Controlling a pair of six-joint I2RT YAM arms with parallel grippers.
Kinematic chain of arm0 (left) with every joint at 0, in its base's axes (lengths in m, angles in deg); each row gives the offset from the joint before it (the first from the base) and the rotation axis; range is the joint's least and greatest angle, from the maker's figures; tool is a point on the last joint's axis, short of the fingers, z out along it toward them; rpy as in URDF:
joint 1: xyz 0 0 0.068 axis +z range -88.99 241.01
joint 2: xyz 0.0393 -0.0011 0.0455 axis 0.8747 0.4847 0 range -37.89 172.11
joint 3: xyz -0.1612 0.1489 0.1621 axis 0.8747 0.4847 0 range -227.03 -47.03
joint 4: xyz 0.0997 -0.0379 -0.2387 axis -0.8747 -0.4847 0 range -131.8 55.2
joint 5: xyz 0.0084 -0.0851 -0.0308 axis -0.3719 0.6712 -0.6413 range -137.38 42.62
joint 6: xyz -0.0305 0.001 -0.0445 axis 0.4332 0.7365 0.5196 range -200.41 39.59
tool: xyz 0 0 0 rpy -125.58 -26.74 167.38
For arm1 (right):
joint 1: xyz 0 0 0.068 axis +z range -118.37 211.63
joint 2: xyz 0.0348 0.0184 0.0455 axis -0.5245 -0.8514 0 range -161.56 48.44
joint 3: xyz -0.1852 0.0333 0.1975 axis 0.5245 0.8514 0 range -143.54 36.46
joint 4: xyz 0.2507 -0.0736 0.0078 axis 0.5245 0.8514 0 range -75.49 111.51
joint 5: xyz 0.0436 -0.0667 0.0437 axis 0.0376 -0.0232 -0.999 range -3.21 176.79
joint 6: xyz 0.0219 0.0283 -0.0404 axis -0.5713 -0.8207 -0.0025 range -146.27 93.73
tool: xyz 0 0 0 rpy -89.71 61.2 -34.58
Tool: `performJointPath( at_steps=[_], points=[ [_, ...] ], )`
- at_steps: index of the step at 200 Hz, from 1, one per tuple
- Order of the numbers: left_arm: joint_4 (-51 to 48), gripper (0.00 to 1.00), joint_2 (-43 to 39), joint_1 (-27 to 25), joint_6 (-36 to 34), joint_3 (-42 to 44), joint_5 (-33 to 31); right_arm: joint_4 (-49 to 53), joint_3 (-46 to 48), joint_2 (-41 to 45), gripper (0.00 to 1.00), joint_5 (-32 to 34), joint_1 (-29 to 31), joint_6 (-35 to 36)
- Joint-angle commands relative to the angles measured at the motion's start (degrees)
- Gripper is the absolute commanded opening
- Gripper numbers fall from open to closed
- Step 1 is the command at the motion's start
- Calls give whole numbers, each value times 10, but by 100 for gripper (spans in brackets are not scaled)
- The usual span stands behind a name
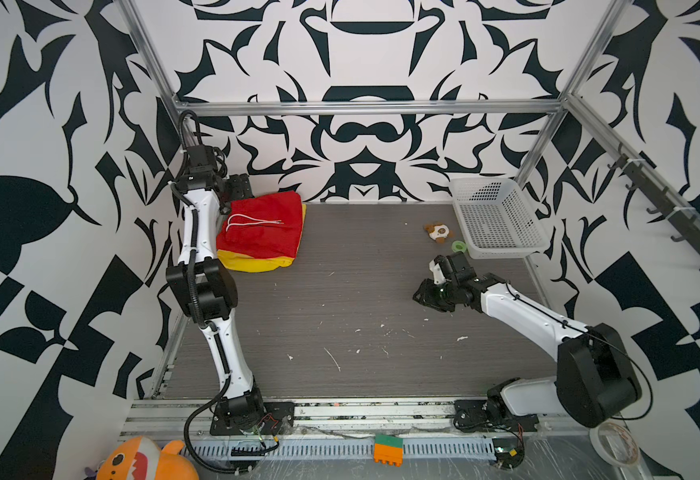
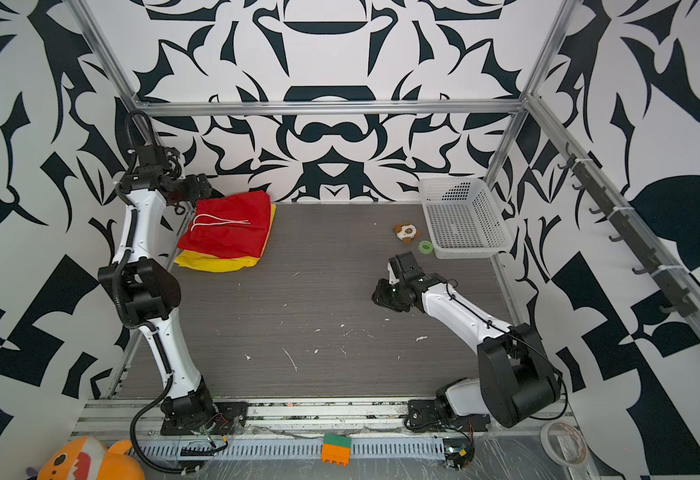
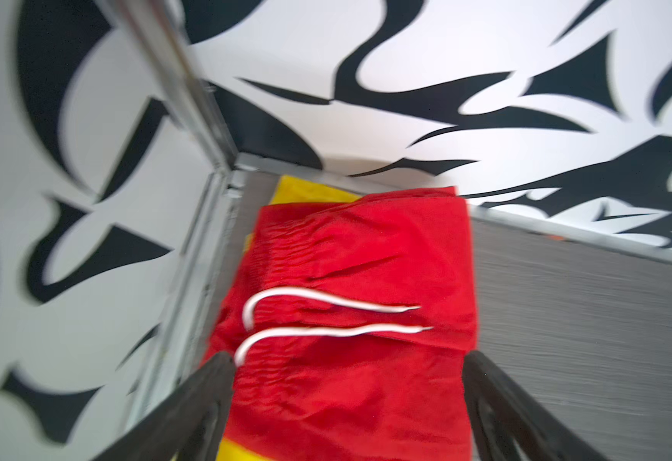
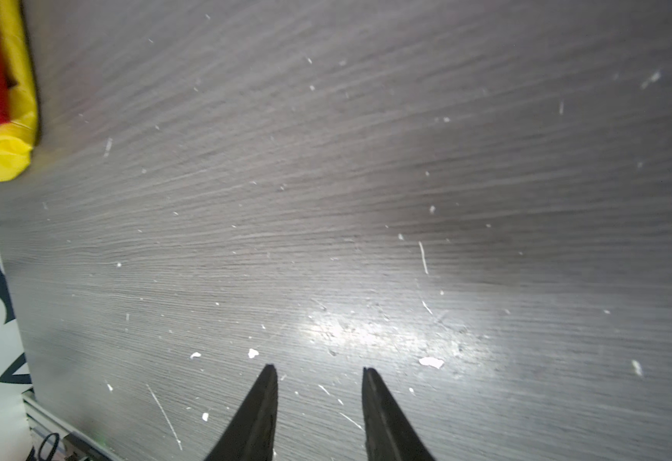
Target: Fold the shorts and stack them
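Note:
The red shorts (image 1: 263, 226) (image 2: 232, 226) lie folded on top of the folded yellow shorts (image 1: 252, 264) (image 2: 211, 262) in the table's back left corner. A white drawstring (image 1: 252, 222) (image 3: 326, 315) lies loose across the red pair. My left gripper (image 1: 228, 203) (image 3: 348, 357) hovers over the stack's left edge, jaws wide open, with red and some yellow fabric (image 3: 358, 279) showing below the gap. My right gripper (image 1: 423, 295) (image 4: 320, 369) sits low over bare table at the right, jaws apart and holding nothing. The right wrist view shows the stack's corner (image 4: 3, 155) far off.
A white mesh basket (image 1: 498, 220) stands at the back right, with a small plush toy (image 1: 439, 232) and a green tape roll (image 1: 459, 246) beside it. The metal frame post (image 3: 190, 99) and wall are close to the stack. An orange-green block (image 1: 388, 449) lies on the front rail.

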Motion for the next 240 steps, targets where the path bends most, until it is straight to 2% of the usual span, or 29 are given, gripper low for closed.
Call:
performJointPath(
  at_steps=[1, 55, 79, 114, 131, 142, 149, 152, 175, 189, 200, 218, 228, 240],
  points=[
    [-22, 92, 63, -1, 46, 3, 31, -10, -28, -3, 40, -10, -2, 8],
    [-10, 97, 116, 5, 71, 68, -49, -11, -30, -6, 40, -10, -2, 16],
    [-36, 99, 132, 14, 79, 47, -59, -12, -26, -4, 42, -3, -2, 17],
    [-39, 99, 79, 13, 88, 43, -31, -19, -32, 10, 55, 12, -20, 29],
    [-15, 100, -1, 3, 92, 83, -30, -15, -50, 22, 70, 41, -45, 53],
    [32, 100, -73, -11, 91, 144, -43, -22, -58, 32, 83, 70, -68, 75],
    [71, 99, -123, -19, 89, 199, -55, -35, -58, 37, 97, 88, -84, 94],
    [90, 100, -149, -24, 89, 223, -60, -44, -57, 40, 100, 93, -92, 103],
    [277, 100, -332, -63, 71, 466, -116, -179, -4, 60, 100, 87, -138, 196],
    [401, 100, -429, -84, 41, 626, -167, -252, 36, 61, 100, 121, -156, 236],
    [493, 99, -489, -93, 21, 739, -178, -306, 70, 56, 100, 151, -167, 264],
    [598, 99, -556, -95, 11, 890, -191, -399, 126, 49, 100, 185, -183, 299],
    [630, 100, -571, -95, 14, 950, -197, -445, 153, 45, 100, 199, -189, 312],
    [714, 99, -568, -95, 10, 1026, -195, -487, 180, 37, 100, 204, -192, 331]
  ],
)
